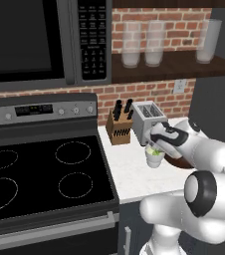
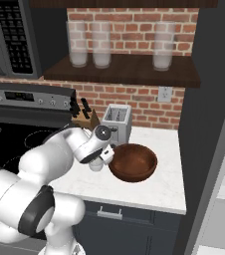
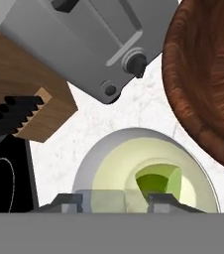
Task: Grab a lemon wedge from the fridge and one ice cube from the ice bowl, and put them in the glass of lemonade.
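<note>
1. The gripper [image 3: 114, 201] hangs directly over the glass of lemonade [image 3: 146, 171], jaws narrowly set around a pale translucent block (likely the ice cube [image 3: 101, 201]); a lemon wedge [image 3: 153, 183] already sits in the drink.
2. Release from straight above the rim, low, so nothing bounces out.
3. Room is tight: ice bowl [image 2: 133, 162] just right, toaster [image 1: 147, 119] and knife block [image 1: 118, 128] behind. Retreat upward.
</note>
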Controlling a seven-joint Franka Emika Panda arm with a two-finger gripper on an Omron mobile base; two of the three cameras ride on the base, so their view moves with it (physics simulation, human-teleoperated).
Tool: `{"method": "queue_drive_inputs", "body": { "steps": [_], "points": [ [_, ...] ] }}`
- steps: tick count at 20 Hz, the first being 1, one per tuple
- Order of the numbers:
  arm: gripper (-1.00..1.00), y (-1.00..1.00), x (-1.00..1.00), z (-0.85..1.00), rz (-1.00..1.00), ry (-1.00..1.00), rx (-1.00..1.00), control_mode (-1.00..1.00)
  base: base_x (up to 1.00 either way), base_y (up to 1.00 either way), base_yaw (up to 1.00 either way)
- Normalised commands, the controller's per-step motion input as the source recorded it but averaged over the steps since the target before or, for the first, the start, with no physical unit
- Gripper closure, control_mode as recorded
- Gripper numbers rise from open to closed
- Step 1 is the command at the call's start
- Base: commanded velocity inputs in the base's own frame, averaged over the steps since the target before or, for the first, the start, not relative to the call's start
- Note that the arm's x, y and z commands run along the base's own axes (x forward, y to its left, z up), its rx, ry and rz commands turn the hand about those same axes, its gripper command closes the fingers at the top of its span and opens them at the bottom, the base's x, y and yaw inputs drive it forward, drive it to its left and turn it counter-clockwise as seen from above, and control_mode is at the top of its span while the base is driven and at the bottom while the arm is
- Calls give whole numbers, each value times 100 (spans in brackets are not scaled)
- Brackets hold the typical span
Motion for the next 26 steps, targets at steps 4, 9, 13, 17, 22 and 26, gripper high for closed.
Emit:
{"method": "queue_drive_inputs", "body": {
  "steps": [4, 9, 13, 17, 22, 26],
  "points": [
    [100, 0, 11, -18, 0, 0, 0, -100, 0, 0, 0],
    [100, 0, 6, -24, 1, 0, 0, -100, 0, 0, 0],
    [-100, 0, -2, -7, 1, 0, 0, -100, 0, 0, 0],
    [-100, 0, -9, 0, 0, 0, 0, -100, 0, 0, 0],
    [-100, 0, -7, 0, 0, 0, 0, -100, 0, 0, 0],
    [-100, 0, 0, 13, 0, -2, 0, -100, 0, 0, 0]
  ]
}}
